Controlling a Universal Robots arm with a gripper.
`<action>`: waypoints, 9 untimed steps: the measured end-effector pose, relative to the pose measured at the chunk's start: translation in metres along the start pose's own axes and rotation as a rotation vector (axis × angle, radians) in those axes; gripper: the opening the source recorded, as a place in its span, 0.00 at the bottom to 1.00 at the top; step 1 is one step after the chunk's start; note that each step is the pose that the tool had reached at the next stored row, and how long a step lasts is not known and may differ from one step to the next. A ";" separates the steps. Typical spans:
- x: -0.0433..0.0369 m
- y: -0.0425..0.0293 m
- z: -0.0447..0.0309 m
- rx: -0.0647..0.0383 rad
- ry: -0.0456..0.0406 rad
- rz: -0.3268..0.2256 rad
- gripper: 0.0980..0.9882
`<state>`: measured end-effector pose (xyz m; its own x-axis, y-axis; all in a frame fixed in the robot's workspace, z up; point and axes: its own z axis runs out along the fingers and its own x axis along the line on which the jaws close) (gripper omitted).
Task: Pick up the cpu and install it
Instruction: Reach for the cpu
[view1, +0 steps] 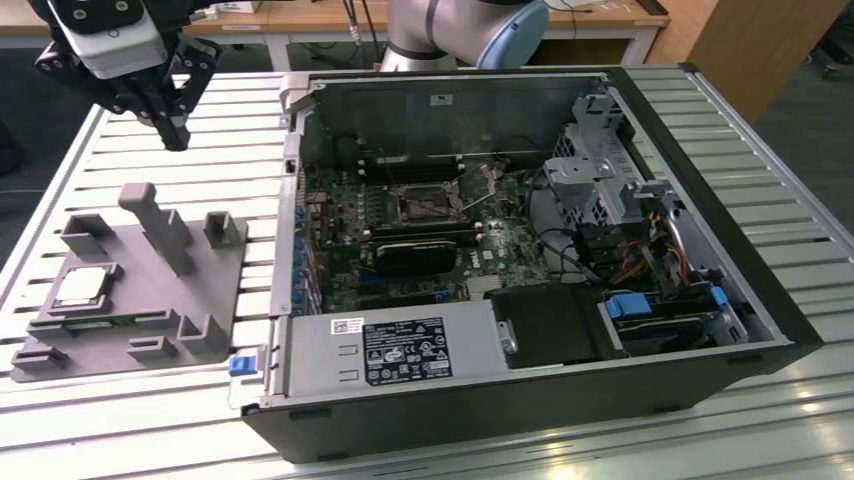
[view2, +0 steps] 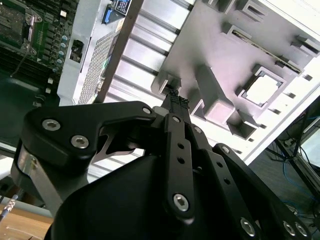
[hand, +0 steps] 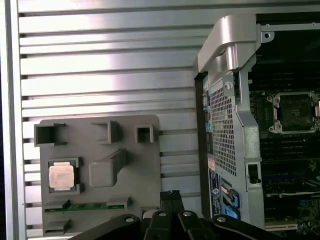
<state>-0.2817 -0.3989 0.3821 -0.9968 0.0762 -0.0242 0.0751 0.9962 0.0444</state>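
The small, flat, square, silver-topped cpu lay metal face up in a recess of the grey plastic fixture; its sides looked equal, giving no long axis. In the exterior view the black gripper hung at 1 o'clock from it, fingers together, empty.

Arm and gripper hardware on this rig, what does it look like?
Arm: silver-grey tubular links with a pale blue joint cap. Gripper: matte black linkage jaws with silver bolt heads and ribbed black tips, mounted under a white-and-grey block.
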 end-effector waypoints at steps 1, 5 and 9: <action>0.0006 -0.0001 0.0001 0.000 0.0000 0.000 0.01; 0.0031 -0.0003 0.0006 0.000 0.0005 0.000 0.01; 0.0060 -0.0005 0.0010 0.000 0.0008 0.000 0.01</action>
<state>-0.2877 -0.3989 0.3809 -0.9968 0.0762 -0.0234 0.0752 0.9962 0.0443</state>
